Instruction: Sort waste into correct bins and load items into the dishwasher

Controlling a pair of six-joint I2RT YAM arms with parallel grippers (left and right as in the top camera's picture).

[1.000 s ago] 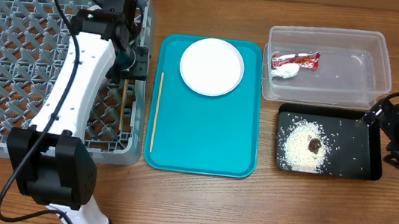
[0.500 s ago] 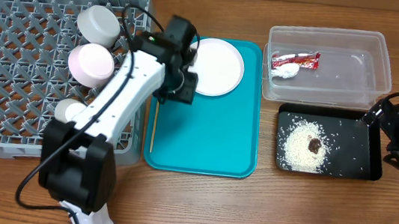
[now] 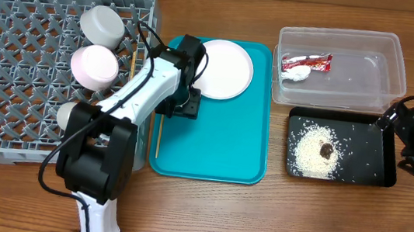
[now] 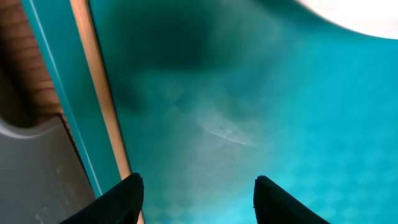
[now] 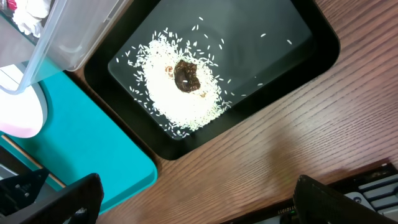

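Teal tray (image 3: 220, 141): one plate (image 3: 224, 69), one chopstick (image 3: 159, 138)

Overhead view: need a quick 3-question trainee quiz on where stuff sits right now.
1. How many round dishes are in the rack?
2. True or false: the plate sits on the teal tray.
3. The wrapper lies in: A the tub, B the rack, C the teal tray.
Key: 1 three: bowl, saucer, cup. 2 true. 3 A.
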